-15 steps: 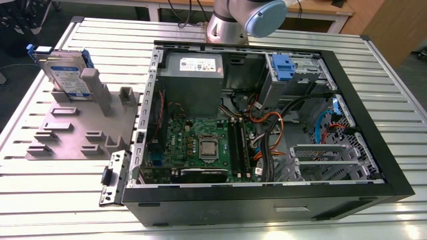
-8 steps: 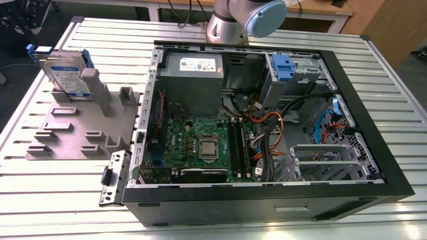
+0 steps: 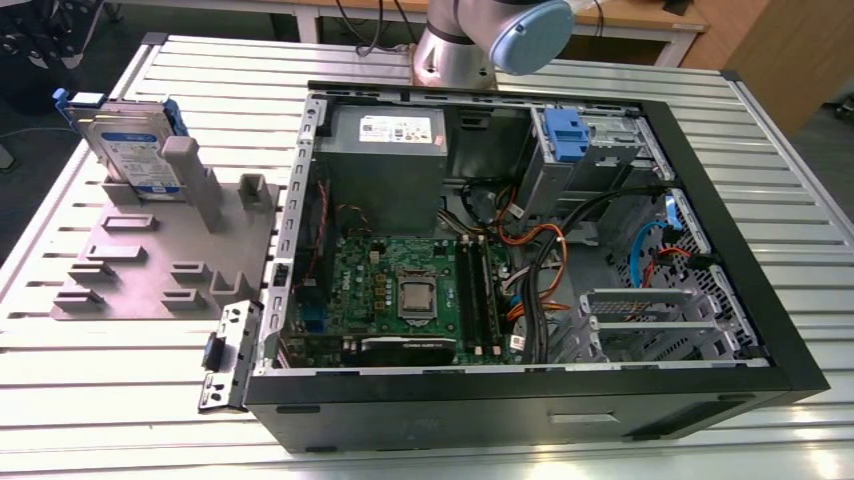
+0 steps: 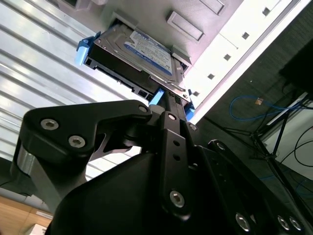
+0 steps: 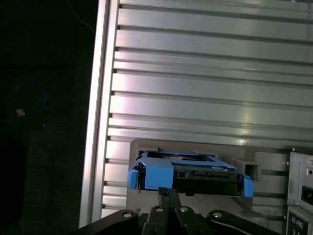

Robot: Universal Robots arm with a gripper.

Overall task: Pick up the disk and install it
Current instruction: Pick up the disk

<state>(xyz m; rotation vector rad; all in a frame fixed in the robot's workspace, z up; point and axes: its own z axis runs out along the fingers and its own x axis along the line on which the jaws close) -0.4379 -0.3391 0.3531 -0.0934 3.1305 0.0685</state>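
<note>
On the slatted metal surface (image 3: 134, 400) lies an open black computer case (image 3: 467, 410), taking up the middle and the exterior view's right. Its motherboard (image 3: 407, 285) and grey power supply (image 3: 387, 150) are exposed. Beside the case, toward the exterior view's left, sits a grey fixture plate (image 3: 134, 260) with raised blocks. The disk (image 3: 127, 140) stands on edge in the far end of that plate, outside the case, not installed. In the second wrist view the disk (image 4: 142, 51) shows its white-and-blue label and blue frame. In the first wrist view the disk (image 5: 188, 171) presents its connector end. The claw (image 5: 167, 192) has its fingers drawn narrow, close together, with nothing between them. Its tips line up with the disk's blue-framed edge; contact cannot be determined.
</note>
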